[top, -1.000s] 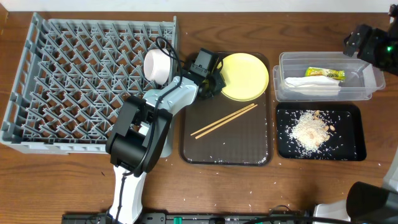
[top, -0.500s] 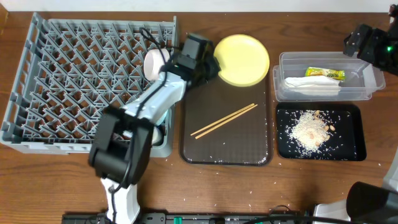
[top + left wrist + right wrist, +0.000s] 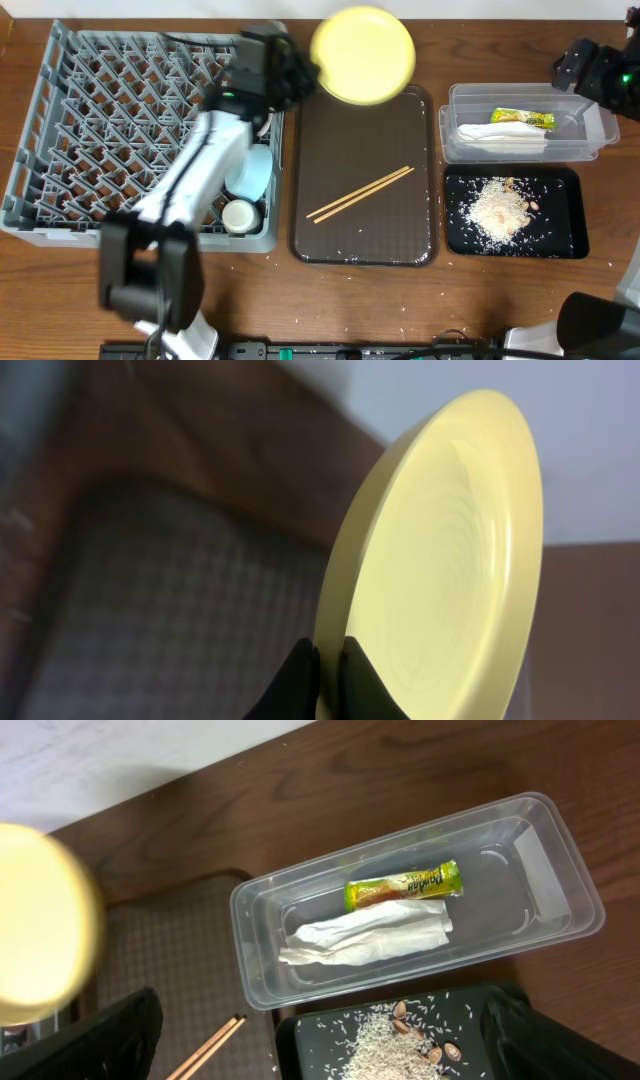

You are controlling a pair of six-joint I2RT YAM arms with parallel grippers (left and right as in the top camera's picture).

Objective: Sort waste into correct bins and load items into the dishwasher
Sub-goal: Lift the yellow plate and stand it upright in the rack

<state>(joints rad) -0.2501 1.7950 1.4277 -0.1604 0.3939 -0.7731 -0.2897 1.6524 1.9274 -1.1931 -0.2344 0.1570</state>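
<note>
Left end effector (image 3: 327, 662) pinched the yellow plate (image 3: 450, 560) by its rim, upper centre; that narrow hold risked a drop.

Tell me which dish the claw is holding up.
The yellow plate, pinched by its rim in the left claw above the far edge of the brown tray. The blue bowl and white cup sit in the grey rack.

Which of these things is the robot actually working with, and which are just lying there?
Job: yellow plate in left gripper, chopsticks, dish rack, blue bowl, white cup, clear tub, wrapper, napkin, black tray, crumbs.
Lying about: brown serving tray.
</note>
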